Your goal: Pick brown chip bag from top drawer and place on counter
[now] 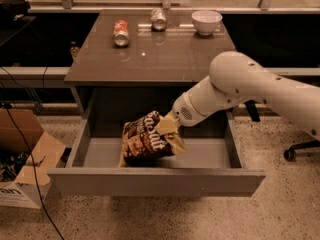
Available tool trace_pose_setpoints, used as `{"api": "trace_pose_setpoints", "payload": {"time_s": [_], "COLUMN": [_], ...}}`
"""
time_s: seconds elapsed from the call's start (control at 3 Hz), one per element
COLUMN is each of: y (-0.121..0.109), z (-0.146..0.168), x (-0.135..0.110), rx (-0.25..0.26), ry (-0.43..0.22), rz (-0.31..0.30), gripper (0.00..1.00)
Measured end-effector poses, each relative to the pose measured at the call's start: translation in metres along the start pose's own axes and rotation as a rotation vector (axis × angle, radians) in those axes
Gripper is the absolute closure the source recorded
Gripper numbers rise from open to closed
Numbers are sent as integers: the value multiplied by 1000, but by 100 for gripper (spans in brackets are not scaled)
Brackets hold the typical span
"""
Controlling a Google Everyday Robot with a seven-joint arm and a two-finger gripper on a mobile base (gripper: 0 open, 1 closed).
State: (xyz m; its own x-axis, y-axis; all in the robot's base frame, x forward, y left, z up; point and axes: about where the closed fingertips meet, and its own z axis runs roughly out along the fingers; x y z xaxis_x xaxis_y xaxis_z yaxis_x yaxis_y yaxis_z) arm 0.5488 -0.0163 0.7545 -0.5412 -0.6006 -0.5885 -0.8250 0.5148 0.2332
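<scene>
The brown chip bag (146,140) hangs tilted in the open top drawer (155,180), lifted off the drawer floor by its upper right yellow end. My gripper (169,122) is shut on that end, at the tip of the white arm reaching in from the right. The bag's white lettering faces the camera. Its lower left corner still sits near the drawer floor. The counter (165,59) lies above and behind the drawer, dark and glossy.
On the counter stand a red can lying on its side (121,32), a silver can (159,19) and a white bowl (206,22) along the far edge. A cardboard box (25,159) and cables sit on the floor at left. A chair base (295,151) is at right.
</scene>
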Motion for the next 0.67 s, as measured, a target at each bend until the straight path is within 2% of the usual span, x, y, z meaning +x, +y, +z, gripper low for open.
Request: {"api": "trace_pose_setpoints", "payload": {"time_s": [0.33,0.67], "y": [6,12], "z": [-51,-107], "x": [6,1], "rx": [76,199], "ry": [3,21], "rz": [-28,-66], "gripper": [100,100]}}
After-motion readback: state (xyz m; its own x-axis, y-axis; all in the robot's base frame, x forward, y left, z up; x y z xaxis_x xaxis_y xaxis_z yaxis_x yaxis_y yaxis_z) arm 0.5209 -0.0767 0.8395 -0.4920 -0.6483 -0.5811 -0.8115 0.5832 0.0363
